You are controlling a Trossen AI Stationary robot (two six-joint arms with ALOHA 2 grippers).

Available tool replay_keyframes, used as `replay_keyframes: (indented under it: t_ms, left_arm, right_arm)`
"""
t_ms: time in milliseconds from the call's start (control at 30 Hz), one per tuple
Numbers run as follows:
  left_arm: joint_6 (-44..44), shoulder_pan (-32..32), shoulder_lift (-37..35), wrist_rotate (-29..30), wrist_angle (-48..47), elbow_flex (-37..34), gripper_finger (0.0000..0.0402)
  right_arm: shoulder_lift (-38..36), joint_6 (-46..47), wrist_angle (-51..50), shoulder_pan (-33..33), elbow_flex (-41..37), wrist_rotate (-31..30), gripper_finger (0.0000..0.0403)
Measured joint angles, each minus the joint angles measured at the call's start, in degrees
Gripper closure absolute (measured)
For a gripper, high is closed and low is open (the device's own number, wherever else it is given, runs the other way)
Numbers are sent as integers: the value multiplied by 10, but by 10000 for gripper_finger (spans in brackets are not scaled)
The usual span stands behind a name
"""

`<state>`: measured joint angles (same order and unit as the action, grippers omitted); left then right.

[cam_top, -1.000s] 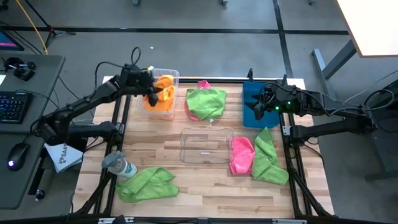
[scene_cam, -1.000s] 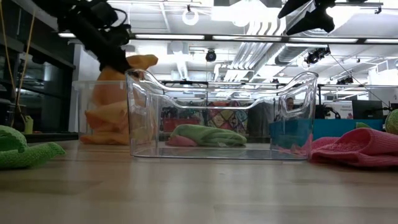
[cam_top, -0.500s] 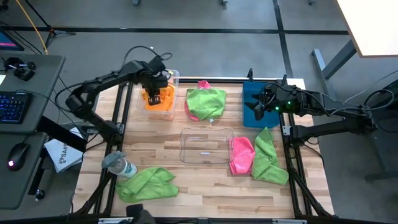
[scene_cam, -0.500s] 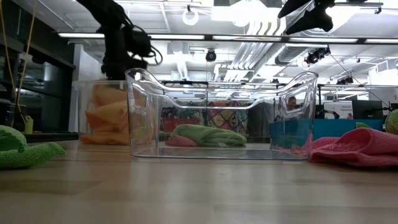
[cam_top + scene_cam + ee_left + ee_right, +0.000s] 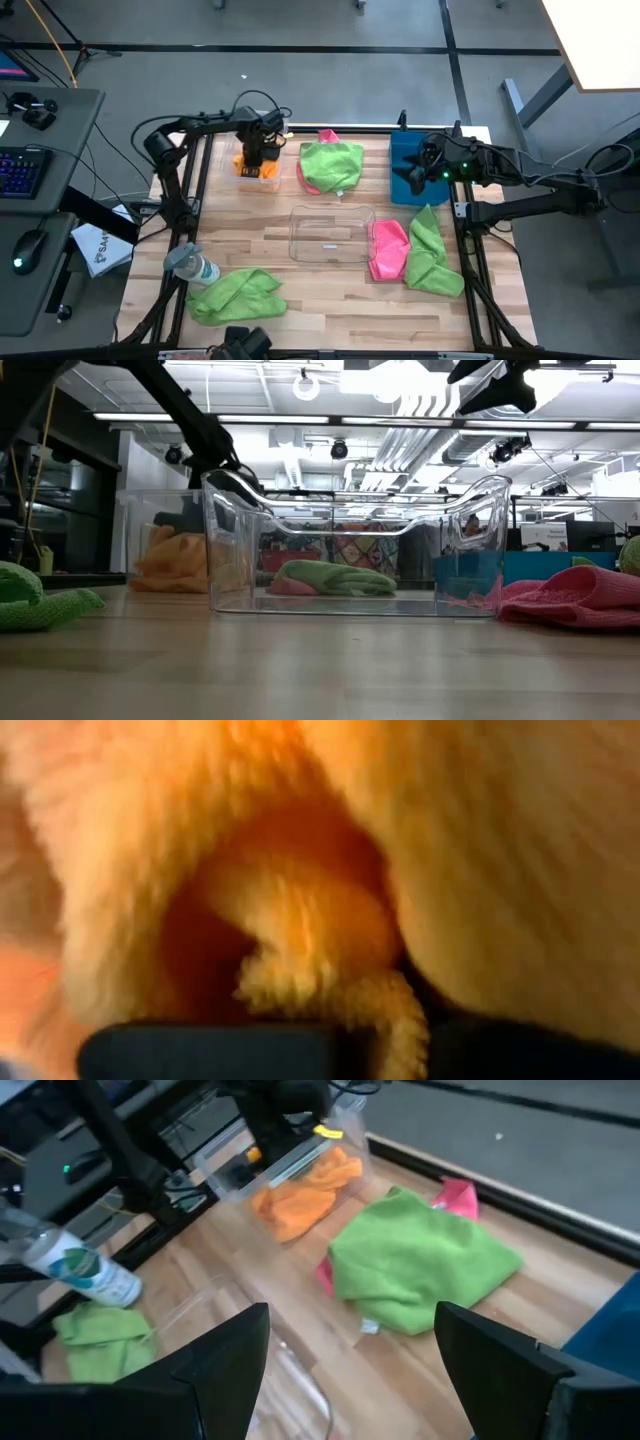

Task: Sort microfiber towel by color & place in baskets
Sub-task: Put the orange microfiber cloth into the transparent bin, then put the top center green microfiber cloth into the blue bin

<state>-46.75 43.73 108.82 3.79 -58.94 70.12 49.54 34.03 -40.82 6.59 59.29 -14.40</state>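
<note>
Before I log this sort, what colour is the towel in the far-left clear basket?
Orange towel, clearest in the right wrist view; the left gripper is down in that basket.

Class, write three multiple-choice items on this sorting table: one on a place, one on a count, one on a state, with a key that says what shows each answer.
1. Where is the left claw?
A. down in the clear plastic basket at the table's far left, in the orange microfiber towels
B. over the plastic bottle
C. above the solid blue basket

2. How many lime green microfiber towels lie on the table?
A. one
B. three
C. five

3. What state is the right claw in?
A. shut on a pink towel
B. open and empty
C. shut on the bottle

Key: 1 A, the high view shows it pushed into that basket; 2 B, far centre, near left, right; 3 B, its wrist view shows the fingers spread with nothing between.
</note>
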Motion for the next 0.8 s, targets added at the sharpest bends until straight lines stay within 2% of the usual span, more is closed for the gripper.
replay_keyframes:
  t_ms: [133, 267, 333, 533, 667, 800]
  left_arm:
    - [12, -9, 18, 13, -3, 0, 355]
    - [36, -14, 5, 42, -7, 6, 295]
    - [66, -15, -1, 60, -30, 27, 264]
    - [127, -11, -22, 57, -148, 125, 189]
    - [184, -11, -39, 49, -201, 192, 162]
    - [239, -12, -54, 21, -240, 248, 156]
  right_arm:
    - [0, 19, 0, 0, 0, 20, 124]
    - [0, 20, 0, 0, 0, 29, 124]
    - [0, 17, 0, 0, 0, 33, 124]
    - [0, -7, 0, 0, 0, 57, 124]
    - [0, -15, 0, 0, 0, 65, 124]
    - [0, -33, 0, 0, 0, 70, 124]
